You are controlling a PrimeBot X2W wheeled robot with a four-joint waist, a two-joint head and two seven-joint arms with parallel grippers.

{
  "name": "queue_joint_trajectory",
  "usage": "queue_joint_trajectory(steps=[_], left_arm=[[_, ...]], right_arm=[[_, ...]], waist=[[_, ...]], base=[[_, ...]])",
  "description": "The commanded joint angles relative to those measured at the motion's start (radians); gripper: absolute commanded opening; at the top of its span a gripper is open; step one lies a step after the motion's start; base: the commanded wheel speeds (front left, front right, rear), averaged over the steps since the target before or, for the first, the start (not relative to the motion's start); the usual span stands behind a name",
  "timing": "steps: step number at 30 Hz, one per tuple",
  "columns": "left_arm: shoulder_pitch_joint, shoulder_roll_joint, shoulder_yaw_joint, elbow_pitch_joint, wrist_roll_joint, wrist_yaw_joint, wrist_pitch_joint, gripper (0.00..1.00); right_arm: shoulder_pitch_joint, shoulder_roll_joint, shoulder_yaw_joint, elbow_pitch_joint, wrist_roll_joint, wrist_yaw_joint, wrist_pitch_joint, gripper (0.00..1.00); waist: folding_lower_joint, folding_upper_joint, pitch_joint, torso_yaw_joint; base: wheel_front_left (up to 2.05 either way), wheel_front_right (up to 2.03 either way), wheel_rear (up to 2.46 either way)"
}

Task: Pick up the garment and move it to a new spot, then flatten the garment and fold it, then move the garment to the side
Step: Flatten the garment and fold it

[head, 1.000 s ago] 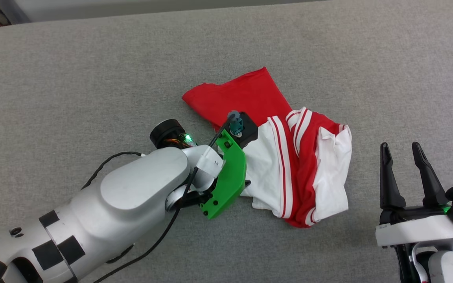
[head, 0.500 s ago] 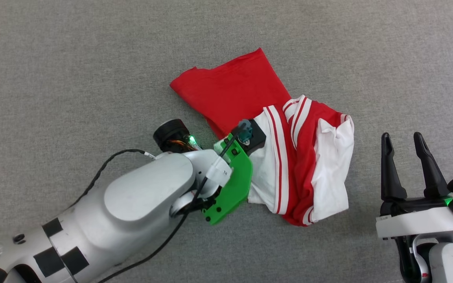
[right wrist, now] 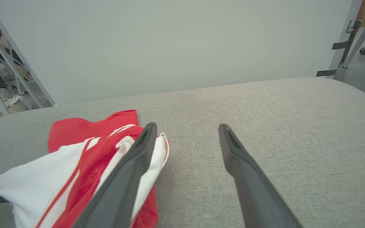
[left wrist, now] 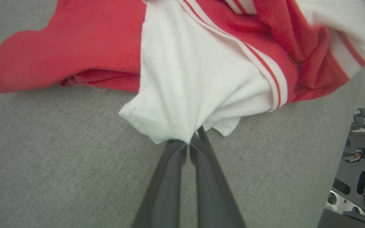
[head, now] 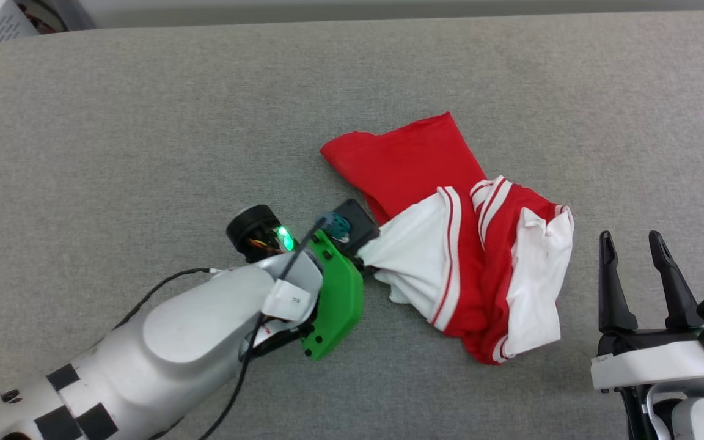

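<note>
Two fingers of the left gripper (left wrist: pixel 193 139) pinch together on the white near-left edge of the garment (head: pixel 480 256), which lies crumpled right of centre. The grey padded surface (head: pixel 144 134) stretches wide to the left and far. The right gripper (head: pixel 632 241) stands spread, near the garment's right edge without touching it.

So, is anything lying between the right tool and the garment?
Nothing visible: bare grey surface lies between the open right tool and the garment. The left tool is shut on white cloth at its near-left side.
</note>
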State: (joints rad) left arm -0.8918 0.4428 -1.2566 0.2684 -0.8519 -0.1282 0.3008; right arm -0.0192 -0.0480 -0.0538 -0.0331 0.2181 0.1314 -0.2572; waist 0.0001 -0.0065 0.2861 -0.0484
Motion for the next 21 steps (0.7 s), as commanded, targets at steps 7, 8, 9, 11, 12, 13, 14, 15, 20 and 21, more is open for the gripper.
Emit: queue_joint_trajectory(steps=[7,8,9,11,12,13,14,15,20,21], left_arm=[[0.096,0.144,0.085,0.033,-0.051,0.061,-0.118,0.0],[0.111,0.167,0.088,0.043,-0.046,0.079,-0.128,0.0],[0.126,0.182,0.093,0.051,-0.05,0.091,-0.137,0.0],[0.166,0.199,0.111,0.069,-0.083,0.109,-0.158,0.0],[0.184,0.209,0.115,0.084,-0.089,0.12,-0.167,0.0],[0.198,0.215,0.117,0.097,-0.094,0.128,-0.174,0.0],[0.244,0.221,0.12,0.149,-0.116,0.142,-0.192,0.0],[0.26,0.219,0.121,0.167,-0.126,0.142,-0.197,0.0],[0.294,0.189,0.116,0.241,-0.148,0.13,-0.213,0.0],[0.296,0.18,0.118,0.256,-0.15,0.129,-0.224,0.09]], right_arm=[[0.019,-0.002,-0.003,0.006,-0.008,-0.001,-0.005,1.0],[0.019,-0.002,-0.003,0.006,-0.009,-0.001,-0.005,1.0],[0.019,-0.002,-0.003,0.007,-0.01,-0.001,-0.005,1.0],[0.02,-0.002,-0.011,0.012,-0.015,-0.001,-0.005,1.0],[0.02,-0.002,-0.012,0.014,-0.016,-0.001,-0.005,1.0],[0.021,-0.002,-0.013,0.015,-0.017,-0.001,-0.005,1.0],[0.024,-0.002,-0.015,0.018,-0.018,-0.001,-0.005,1.0],[0.024,-0.002,-0.015,0.018,-0.019,-0.001,-0.005,1.0],[0.026,-0.002,-0.022,0.018,-0.026,-0.001,-0.005,1.0],[0.026,-0.002,-0.023,0.019,-0.028,-0.001,-0.005,1.0]], waist=[[-0.0001,0.0065,-0.053,0.08],[-0.0001,0.0065,-0.051,0.082],[-0.0001,0.0065,-0.049,0.082],[-0.0001,0.0065,-0.045,0.084],[-0.0001,0.0065,-0.043,0.084],[-0.0001,0.0065,-0.041,0.083],[-0.0001,0.0065,-0.038,0.081],[-0.0001,0.0065,-0.038,0.079],[-0.0001,0.0065,-0.038,0.083],[-0.0001,0.0065,-0.04,0.085]], base=[[0.0,0.0,0.0],[0.0,0.0,0.0],[0.0,0.0,0.0],[0.0,0.0,0.0],[0.0,0.0,0.0],[0.0,0.0,0.0],[0.0,0.0,0.0],[0.0,0.0,0.0],[0.0,0.0,0.0],[0.0,0.0,0.0]])
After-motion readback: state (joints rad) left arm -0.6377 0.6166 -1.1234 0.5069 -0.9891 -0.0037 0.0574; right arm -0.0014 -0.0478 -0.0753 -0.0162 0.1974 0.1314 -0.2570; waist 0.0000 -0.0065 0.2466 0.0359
